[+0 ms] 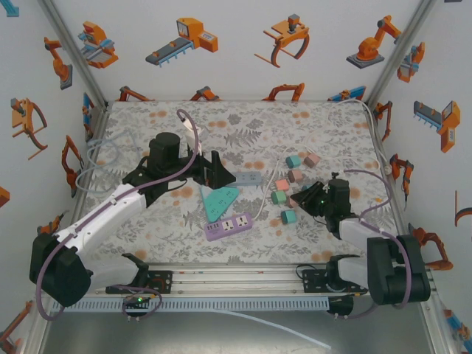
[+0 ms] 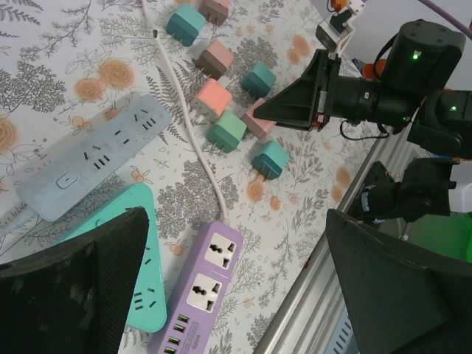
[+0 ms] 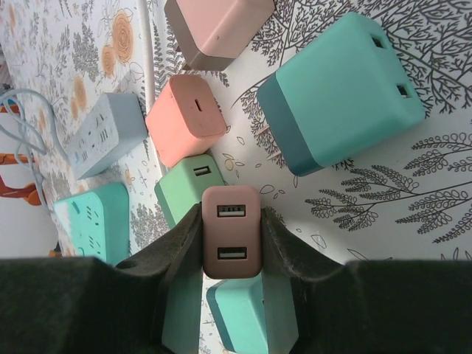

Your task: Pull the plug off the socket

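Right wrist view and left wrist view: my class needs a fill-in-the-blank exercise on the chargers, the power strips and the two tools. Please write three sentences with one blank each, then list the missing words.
1. The right tool is shut on a pink charger with ___ USB ports on its face.
2. The purple power strip has a ___ cable running from its end.
3. The left tool has its jaws ___.
Missing words: two; white; open.

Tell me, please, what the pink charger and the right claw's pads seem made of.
The pink charger looks like matte moulded plastic: smooth faces, rounded edges, no glare. The pads of the right claw look like dark foam or rubber: grainy, dull.
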`<state>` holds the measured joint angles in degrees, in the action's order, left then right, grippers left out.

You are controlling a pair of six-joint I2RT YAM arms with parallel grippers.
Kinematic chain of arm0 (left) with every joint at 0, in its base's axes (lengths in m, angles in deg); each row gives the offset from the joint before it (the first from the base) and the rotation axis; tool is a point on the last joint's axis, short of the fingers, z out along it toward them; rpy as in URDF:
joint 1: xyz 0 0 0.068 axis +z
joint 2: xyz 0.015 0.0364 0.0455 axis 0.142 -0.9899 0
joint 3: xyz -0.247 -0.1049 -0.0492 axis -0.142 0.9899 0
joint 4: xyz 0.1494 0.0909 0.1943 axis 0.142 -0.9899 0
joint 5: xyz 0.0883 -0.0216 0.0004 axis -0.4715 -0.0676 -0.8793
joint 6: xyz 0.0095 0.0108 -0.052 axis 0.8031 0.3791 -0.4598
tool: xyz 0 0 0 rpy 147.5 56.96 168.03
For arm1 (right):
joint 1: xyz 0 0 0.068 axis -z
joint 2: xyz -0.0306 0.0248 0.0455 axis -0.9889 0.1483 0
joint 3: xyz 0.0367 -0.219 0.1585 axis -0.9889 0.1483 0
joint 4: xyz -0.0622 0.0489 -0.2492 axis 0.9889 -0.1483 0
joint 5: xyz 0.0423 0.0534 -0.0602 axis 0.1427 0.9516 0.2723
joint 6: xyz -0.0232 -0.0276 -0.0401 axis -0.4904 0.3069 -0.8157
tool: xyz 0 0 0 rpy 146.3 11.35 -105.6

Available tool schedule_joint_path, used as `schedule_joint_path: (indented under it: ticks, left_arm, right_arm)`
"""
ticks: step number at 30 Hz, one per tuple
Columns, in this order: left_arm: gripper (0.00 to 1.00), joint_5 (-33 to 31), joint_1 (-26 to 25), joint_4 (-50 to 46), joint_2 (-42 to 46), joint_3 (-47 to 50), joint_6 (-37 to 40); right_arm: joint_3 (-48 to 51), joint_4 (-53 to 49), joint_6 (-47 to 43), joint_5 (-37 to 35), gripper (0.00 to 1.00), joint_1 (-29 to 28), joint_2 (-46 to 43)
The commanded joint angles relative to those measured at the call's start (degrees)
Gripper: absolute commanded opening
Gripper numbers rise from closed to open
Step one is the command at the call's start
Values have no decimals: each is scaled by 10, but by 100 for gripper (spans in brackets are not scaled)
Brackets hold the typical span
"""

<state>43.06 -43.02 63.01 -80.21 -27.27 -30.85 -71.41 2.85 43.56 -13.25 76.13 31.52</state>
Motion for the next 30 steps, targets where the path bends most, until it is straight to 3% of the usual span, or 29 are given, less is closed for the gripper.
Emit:
schedule_joint_path:
  ticks: [1,8,16,19,21,24,27,30]
  left_arm:
    - [97,-8,-1,15,18,11,13]
    - [97,-12,-2,23,16,11,11]
    - [97,-74,-2,2,35,19,22]
    - [97,-150,-3,-27,51,22,35]
    - [97,-217,-3,-21,72,41,37]
    - [97,-306,-3,21,113,93,63]
    - [97,-465,-1,50,142,144,82]
    - [97,-569,12,99,163,199,118]
  right_arm:
    - [16,-14,1,-49,33,-6,-15]
    - [19,-96,-17,-87,50,-6,-87]
    - [-19,-209,-72,-138,55,-6,-207]
    - [-46,-220,-150,-193,58,-6,-234]
    - [-56,-210,-213,-267,62,-5,-238]
    - [-61,-172,-262,-397,76,3,-221]
    - [-67,-98,-320,-447,81,23,-179]
    - [-78,-29,-380,-458,86,34,-103]
